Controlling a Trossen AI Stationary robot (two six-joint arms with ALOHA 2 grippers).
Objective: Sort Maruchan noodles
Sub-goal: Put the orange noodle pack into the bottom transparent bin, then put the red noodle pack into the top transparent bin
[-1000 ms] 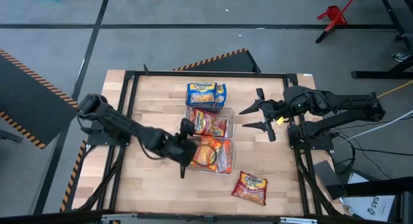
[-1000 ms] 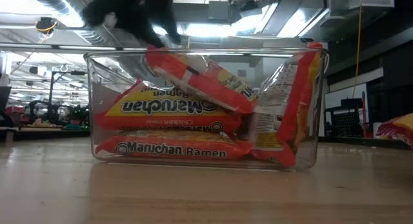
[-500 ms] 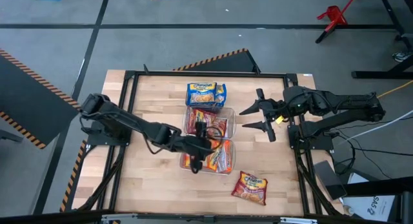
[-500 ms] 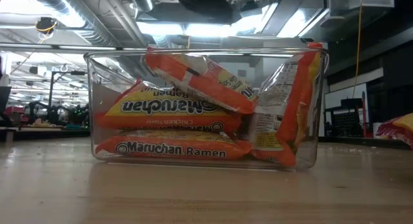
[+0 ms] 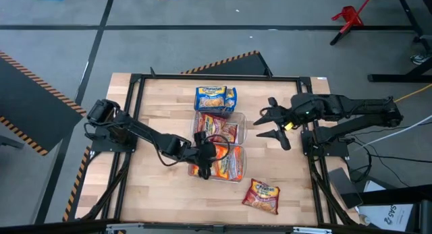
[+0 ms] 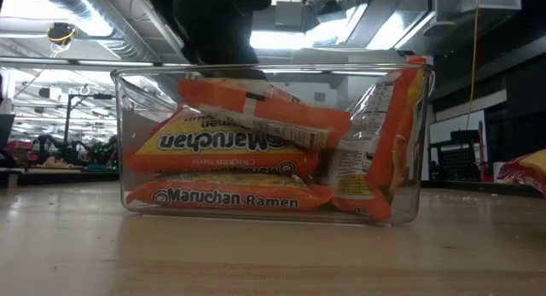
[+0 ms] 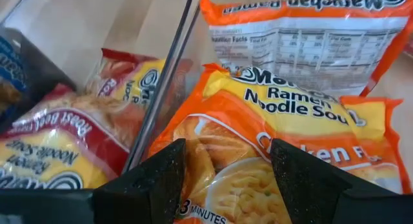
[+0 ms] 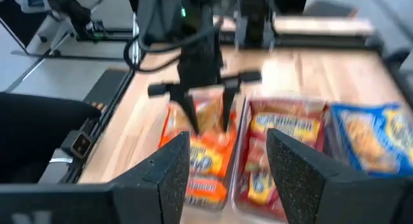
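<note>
- High view puts the left gripper [image 5: 206, 158] mid-frame over the near bin [image 5: 233, 174], jaws parted around the top orange packet [image 6: 256, 104], so I can't tell if it grips.
- I'd press that packet flat before backing out.
- Right gripper [image 5: 275, 126] waits at right, jaws spread, holding nothing.
- Packets are crinkly plastic; 1 loose packet [image 5: 261, 195] lies lower right.

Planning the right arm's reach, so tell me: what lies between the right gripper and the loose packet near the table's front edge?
Bare wood, in the high view: nothing lies between the right gripper and the loose packet.
</note>
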